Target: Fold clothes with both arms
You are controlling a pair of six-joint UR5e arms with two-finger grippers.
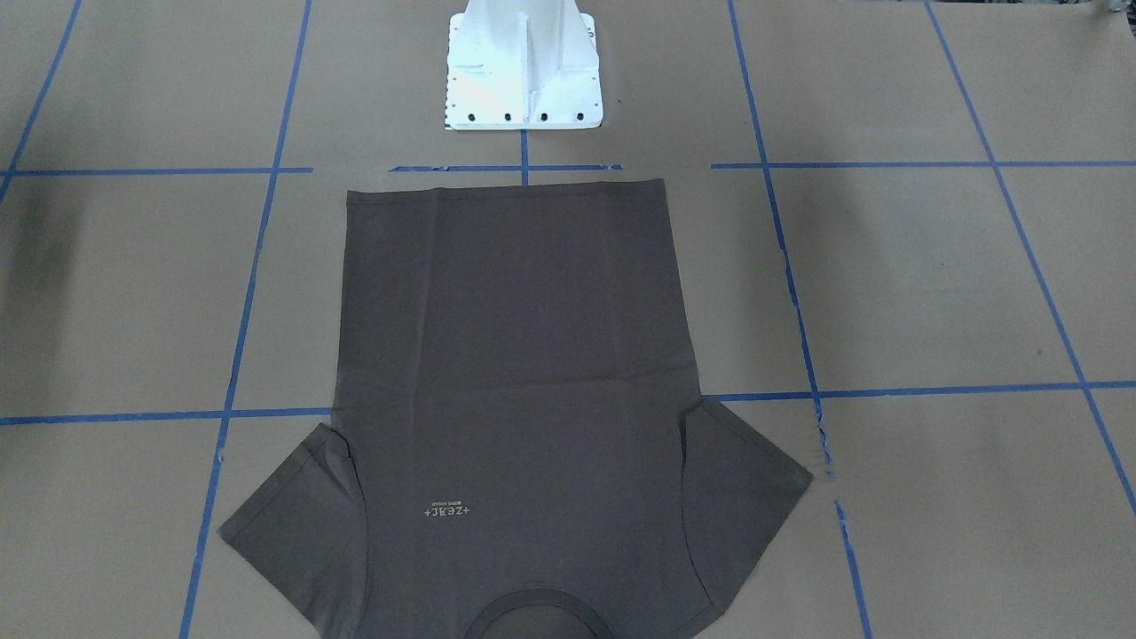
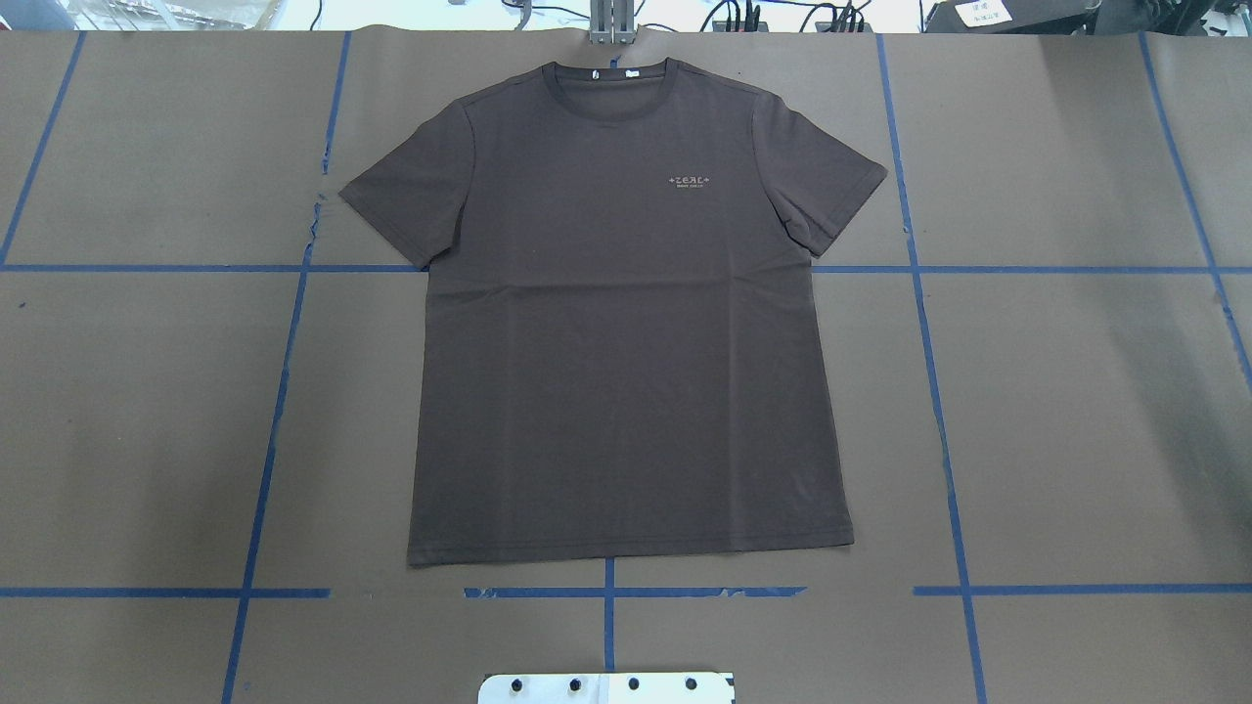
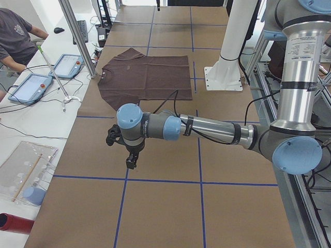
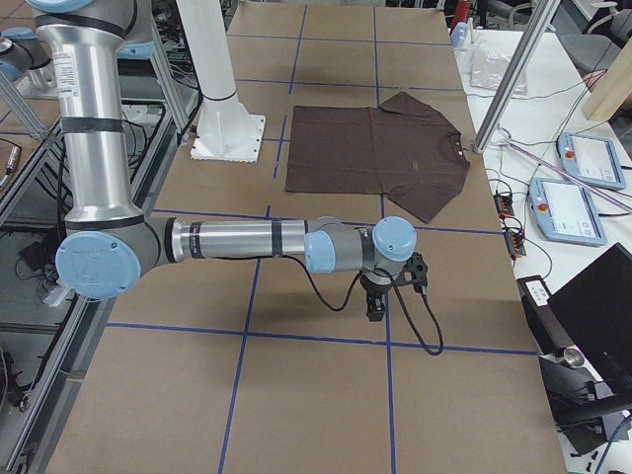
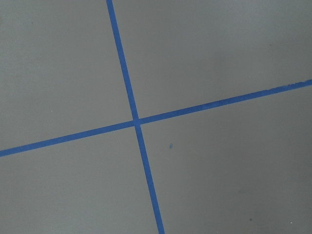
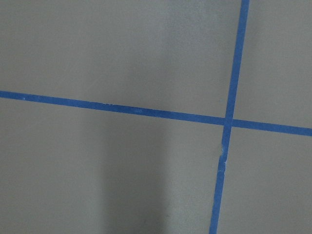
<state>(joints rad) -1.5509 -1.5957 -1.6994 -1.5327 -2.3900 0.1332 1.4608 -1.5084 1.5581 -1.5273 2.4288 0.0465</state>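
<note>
Grasping both shoulders evenly seems best: dark grey-brown cotton T-shirt [image 2: 626, 342] lies flat, centred on the tabletop [image 2: 1076, 411], collar near the far edge. Black left gripper [image 3: 132, 164] and right gripper [image 4: 376, 310] hang well apart from it; open or closed, I cannot tell.

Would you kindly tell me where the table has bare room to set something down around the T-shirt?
The table is bare in wide patches either side of the T-shirt. Farther out, the left gripper and right gripper hang over the ends. Tight: the strip between hem and pedestal base, and beyond the collar.
</note>
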